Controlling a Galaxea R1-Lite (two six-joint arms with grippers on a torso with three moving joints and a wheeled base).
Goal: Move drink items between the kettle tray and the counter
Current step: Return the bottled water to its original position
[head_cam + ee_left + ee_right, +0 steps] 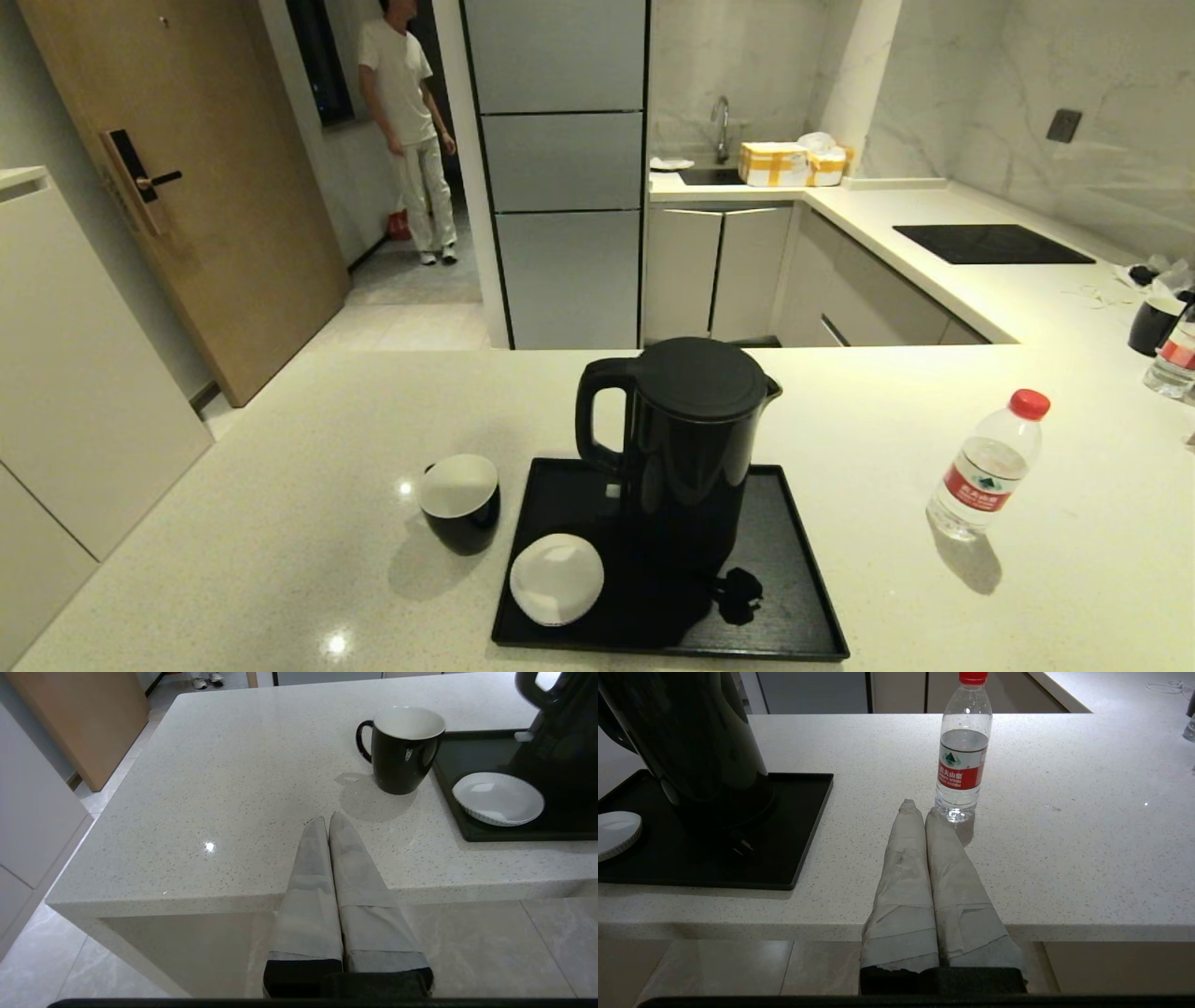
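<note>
On the broad pale cream speckled stone counter both drink items are sitting off the tray right now: the black handled cup with the white inside stands just beside the left edge of the flat black rectangular kettle tray, and the small clear plastic water bottle with the red cap and red label is upright, well apart from the tray on the right. On the tray itself you've got the tall black kettle and a flat white round saucer, plus the kettle's plug lying loose near the front. Neither arm shows up in the head view; both are hanging back at the near edge of the counter. The left gripper has its wrapped fingers pressed together with nothing in them, pointing toward the cup, and the right gripper is the same, closed up empty, with the bottle just ahead of it. So I'd say nothing's started yet. What worries me: that bottle is tall, light and only partly full, so a closed or off-centre approach could easily knock it over. The cup's handle faces away from the tray, and it's so close to the rim that a sloppy grab might bump the tray or clip the saucer. Free tray space is tight too.
</note>
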